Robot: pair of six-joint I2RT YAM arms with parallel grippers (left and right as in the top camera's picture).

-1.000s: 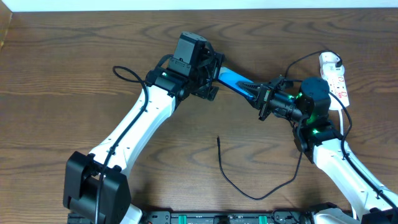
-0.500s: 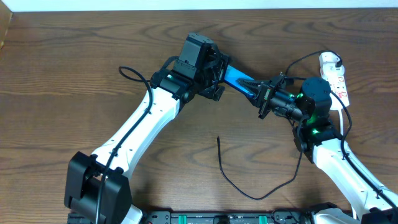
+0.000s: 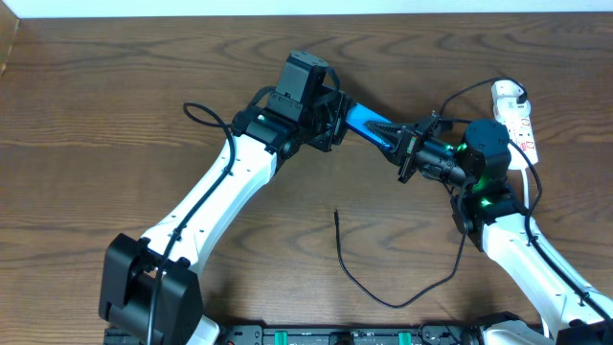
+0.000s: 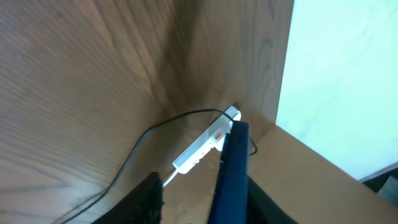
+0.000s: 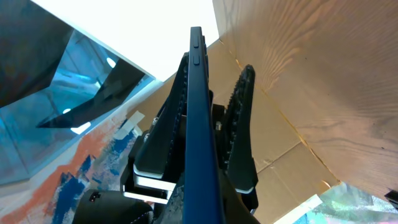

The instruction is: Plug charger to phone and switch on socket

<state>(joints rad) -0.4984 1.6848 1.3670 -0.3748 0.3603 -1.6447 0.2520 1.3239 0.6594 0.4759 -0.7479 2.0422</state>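
Slippage of the phone [image 3: 364, 123] is the hazard if one end is released early. At its left end, the left fingers [image 3: 326, 132] surround it; a firm clamp cannot be confirmed. Its right end is gripped by the closed right fingers [image 5: 241, 112]. The charger [image 3: 337, 225] lies unplugged on the tabletop [image 3: 115, 115], below the phone.

The overhead camera looks straight down from well above the wooden table [image 3: 115, 96], taking in both arms, the phone [image 3: 362, 122] and the power strip [image 3: 517, 115]. The left wrist camera sits close to the phone and looks along its edge toward the power strip by the table's edge. The right wrist camera, very near and tilted, looks along the phone's thin edge. All three views share the phone. The overhead and left wrist views also share the power strip.
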